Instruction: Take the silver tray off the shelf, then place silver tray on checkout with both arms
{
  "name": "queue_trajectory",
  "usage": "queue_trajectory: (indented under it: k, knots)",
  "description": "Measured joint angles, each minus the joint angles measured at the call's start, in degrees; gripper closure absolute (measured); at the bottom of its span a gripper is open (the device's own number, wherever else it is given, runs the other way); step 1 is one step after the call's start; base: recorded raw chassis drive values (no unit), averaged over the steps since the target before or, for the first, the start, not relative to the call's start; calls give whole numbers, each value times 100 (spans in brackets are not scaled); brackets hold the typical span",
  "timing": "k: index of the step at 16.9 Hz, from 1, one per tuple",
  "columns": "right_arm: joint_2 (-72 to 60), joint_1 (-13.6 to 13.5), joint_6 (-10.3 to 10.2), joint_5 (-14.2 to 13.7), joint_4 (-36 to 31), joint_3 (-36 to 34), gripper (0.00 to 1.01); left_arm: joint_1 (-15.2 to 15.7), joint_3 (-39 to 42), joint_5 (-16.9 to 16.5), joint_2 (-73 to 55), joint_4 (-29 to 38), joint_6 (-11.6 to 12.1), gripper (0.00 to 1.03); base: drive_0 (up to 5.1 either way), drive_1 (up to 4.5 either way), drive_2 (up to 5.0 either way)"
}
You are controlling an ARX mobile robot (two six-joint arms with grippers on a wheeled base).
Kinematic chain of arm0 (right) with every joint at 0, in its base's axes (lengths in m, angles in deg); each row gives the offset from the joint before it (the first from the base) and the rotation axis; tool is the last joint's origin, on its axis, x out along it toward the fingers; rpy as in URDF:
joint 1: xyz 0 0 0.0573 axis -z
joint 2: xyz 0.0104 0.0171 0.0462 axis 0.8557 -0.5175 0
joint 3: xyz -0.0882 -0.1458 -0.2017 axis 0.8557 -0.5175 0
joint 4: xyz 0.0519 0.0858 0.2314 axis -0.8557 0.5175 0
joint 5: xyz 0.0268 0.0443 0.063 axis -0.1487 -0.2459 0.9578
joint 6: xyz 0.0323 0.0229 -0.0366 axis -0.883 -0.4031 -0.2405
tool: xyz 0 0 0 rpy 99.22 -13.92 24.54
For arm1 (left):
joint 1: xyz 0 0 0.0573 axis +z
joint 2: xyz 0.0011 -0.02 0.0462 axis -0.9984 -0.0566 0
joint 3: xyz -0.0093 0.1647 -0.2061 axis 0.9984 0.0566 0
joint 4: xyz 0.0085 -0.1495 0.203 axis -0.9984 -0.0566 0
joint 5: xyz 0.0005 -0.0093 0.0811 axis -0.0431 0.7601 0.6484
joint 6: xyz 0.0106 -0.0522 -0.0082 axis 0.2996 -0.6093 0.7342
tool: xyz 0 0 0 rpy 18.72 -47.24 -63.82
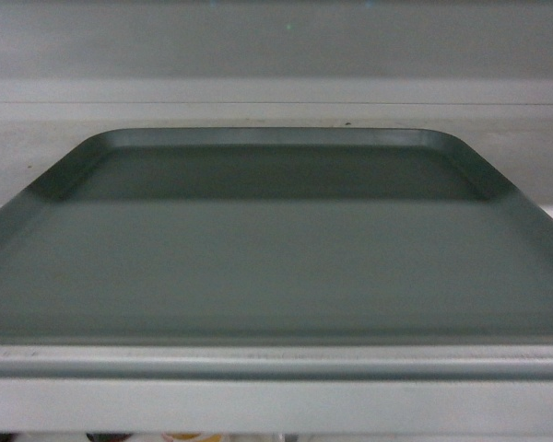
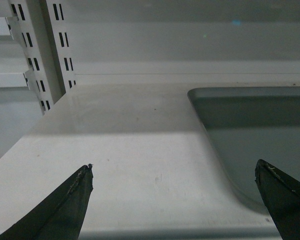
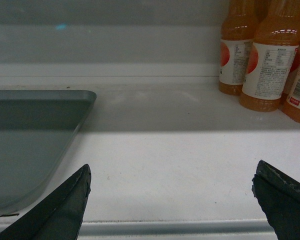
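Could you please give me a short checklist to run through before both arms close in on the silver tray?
1. Silver tray lies flat on the shelf: ok.
2. Tray bottom carries nothing: ok.
3. Left pincer open, its right finger in front of the tray's left edge: ok.
4. Right pincer open, but the tray's right edge sits beyond its left finger, outside the gap: not ok.
5. Orange bottles stand well to the right of the tray, apart from it: ok.
6. Checkout free to receive the tray: cannot tell, out of view.
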Motion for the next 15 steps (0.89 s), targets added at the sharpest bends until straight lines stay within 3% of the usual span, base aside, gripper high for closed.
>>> queue_trajectory:
  k: [15]
  knots:
    - [0,0,0,0,17,0,3,0,0,0,0,-20,0,5,0,0,0]
